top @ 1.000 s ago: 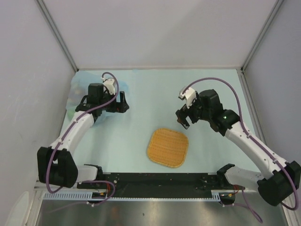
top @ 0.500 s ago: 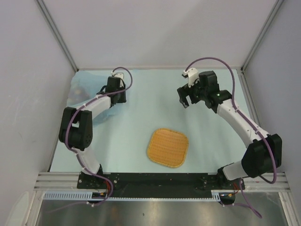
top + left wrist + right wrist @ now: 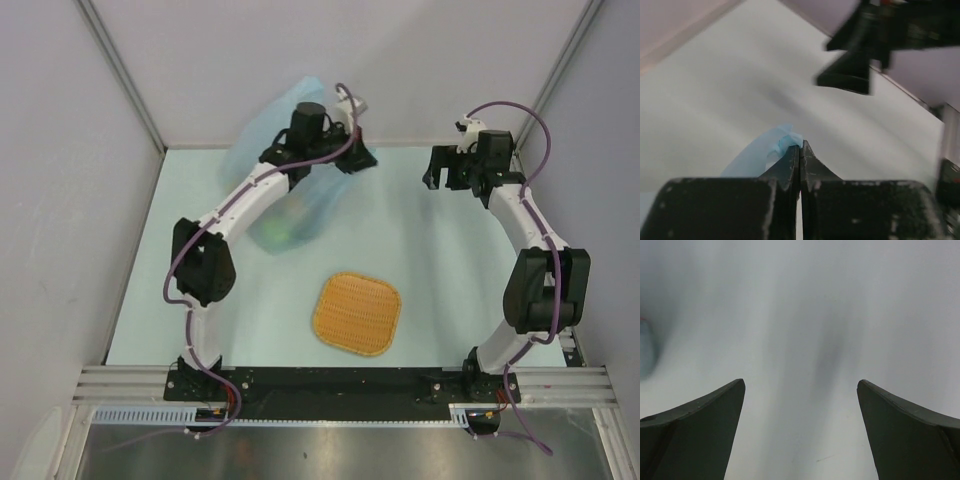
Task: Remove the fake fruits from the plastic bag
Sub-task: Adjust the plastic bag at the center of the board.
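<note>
The pale blue plastic bag (image 3: 308, 205) hangs in the air at the back of the table, left of centre. Green and yellow fake fruits (image 3: 279, 232) show dimly through its lower end. My left gripper (image 3: 360, 160) is raised and shut on a pinch of the plastic bag (image 3: 784, 144). In the left wrist view that left gripper (image 3: 800, 146) shows its jaws pressed together with blue film at the tips. My right gripper (image 3: 441, 172) is at the back right, apart from the bag. In its wrist view the right gripper (image 3: 800, 387) is open and holds nothing.
A woven orange tray (image 3: 357, 313) lies on the pale mat in front of centre. White walls stand close behind and beside the table. A blurred dark shape (image 3: 855, 65), seemingly the other arm, fills the upper right of the left wrist view.
My left gripper has shut on the bag and lifted it from the far left corner up toward the back centre. The right arm has swung back and to the right, still open.
</note>
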### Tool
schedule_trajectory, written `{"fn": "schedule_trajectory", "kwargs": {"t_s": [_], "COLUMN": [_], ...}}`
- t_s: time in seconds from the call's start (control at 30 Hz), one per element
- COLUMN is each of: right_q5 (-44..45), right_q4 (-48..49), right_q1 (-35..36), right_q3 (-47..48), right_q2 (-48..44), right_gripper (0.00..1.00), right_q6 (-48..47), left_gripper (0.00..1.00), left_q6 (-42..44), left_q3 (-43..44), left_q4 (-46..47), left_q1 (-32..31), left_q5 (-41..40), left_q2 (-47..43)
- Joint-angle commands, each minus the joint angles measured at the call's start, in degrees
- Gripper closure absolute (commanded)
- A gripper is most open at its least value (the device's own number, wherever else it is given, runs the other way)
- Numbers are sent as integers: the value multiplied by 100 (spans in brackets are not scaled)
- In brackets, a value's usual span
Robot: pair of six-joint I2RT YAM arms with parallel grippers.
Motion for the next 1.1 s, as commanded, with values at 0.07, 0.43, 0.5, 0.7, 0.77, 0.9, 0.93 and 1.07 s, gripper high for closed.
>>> {"fn": "schedule_trajectory", "kwargs": {"t_s": [0.07,0.43,0.5,0.7,0.77,0.9,0.93,1.07], "right_q5": [-447,-1774,-1582,-255,464,1168,1248,1337], "right_q4": [159,283,204,633,852,1003,1003,1056], "right_q1": [-47,479,1041,1956,2132,2186,2160,2001], "right_q3": [201,709,737,728,781,895,904,886], "right_q2": [-286,-278,-304,20,161,565,601,662], "right_gripper": [0,0,0,0,0,0,0,0], "right_q6": [-26,-490,-1201,-1837,-1959,-2030,-2021,-2012], "left_gripper": [100,100,100,100,100,100,100,100], "left_q6": [447,2101,2084,2057,2084,2049,2040,2049], "left_q3": [-262,-3557,-3682,-3840,-3893,-4007,-4025,-4007], "left_q4": [-979,-2222,-2195,-2221,-2239,-2248,-2239,-2239], "left_q1": [-406,166,166,166,166,166,166,166], "left_q5": [1490,163,127,66,66,66,57,13], "left_q2": [-480,-3285,-3497,-3716,-3778,-3918,-3928,-3963]}}
